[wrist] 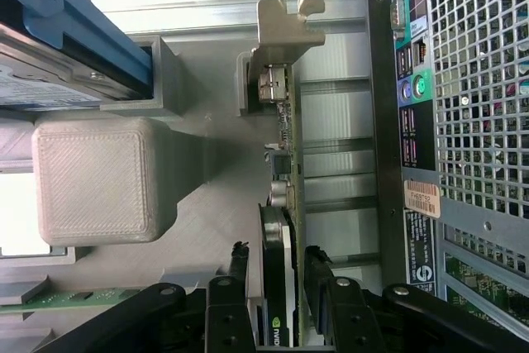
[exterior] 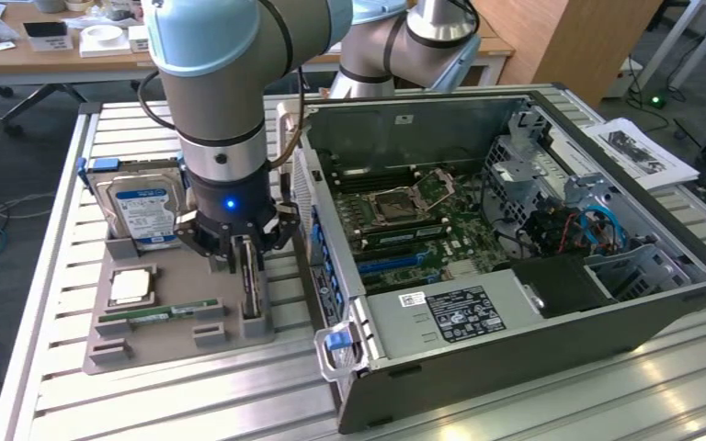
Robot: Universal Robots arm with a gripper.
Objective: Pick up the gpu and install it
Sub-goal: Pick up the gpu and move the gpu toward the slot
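The gpu [exterior: 251, 287] is a thin dark card standing on edge in a slot of the grey holder tray [exterior: 169, 347], just beside the open computer case [exterior: 476, 317]. My gripper [exterior: 245, 250] has come straight down over it. In the wrist view the gpu [wrist: 278, 196] runs away from me, with its silver bracket [wrist: 285, 26] at the far end. My gripper [wrist: 277, 307] straddles the near end, one black finger [wrist: 238, 295] on each side with a narrow gap to the card. It is open and the card rests in its slot.
The same tray carries a hard drive [exterior: 144, 207] with a blue-white label, a processor [exterior: 130, 287] and a green memory stick [exterior: 157, 314]. The case's motherboard [exterior: 408, 225] lies exposed. The case's rear panel [wrist: 463, 121] stands close beside the card.
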